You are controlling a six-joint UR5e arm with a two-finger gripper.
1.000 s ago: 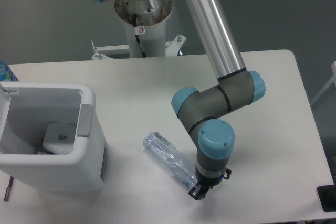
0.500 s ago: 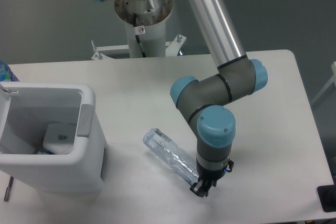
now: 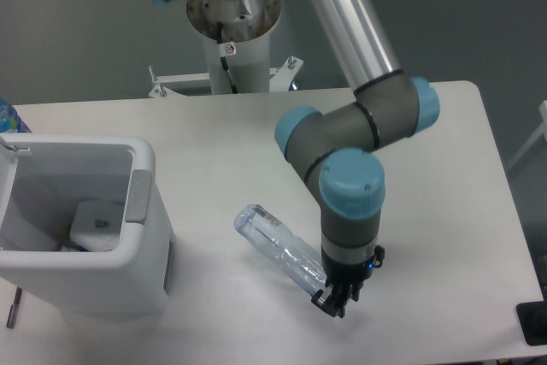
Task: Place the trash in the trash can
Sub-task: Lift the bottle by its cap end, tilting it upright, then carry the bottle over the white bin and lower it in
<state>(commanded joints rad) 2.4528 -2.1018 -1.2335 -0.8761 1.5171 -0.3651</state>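
Observation:
The crushed clear plastic bottle (image 3: 278, 248) is held slanted above the white table, right of the trash can. My gripper (image 3: 333, 303) points down at the bottle's lower right end. Its fingers look closed on that end, which the wrist partly hides. The trash can (image 3: 141, 237), a white bin with a grey panel, stands at the left. Inside it lies a white, crumpled-looking piece (image 3: 96, 221), apparently the wrapper.
The top of a deeper-blue bottle (image 3: 7, 117) shows at the left edge behind the bin. The robot's base column (image 3: 232, 32) stands at the table's back. A black object (image 3: 532, 322) sits at the lower right edge. A thin dark rod (image 3: 13, 307) lies in front of the bin.
The wrist has shifted slightly right and looks larger, as if rising. The bottle's far left end has moved up a little with it.

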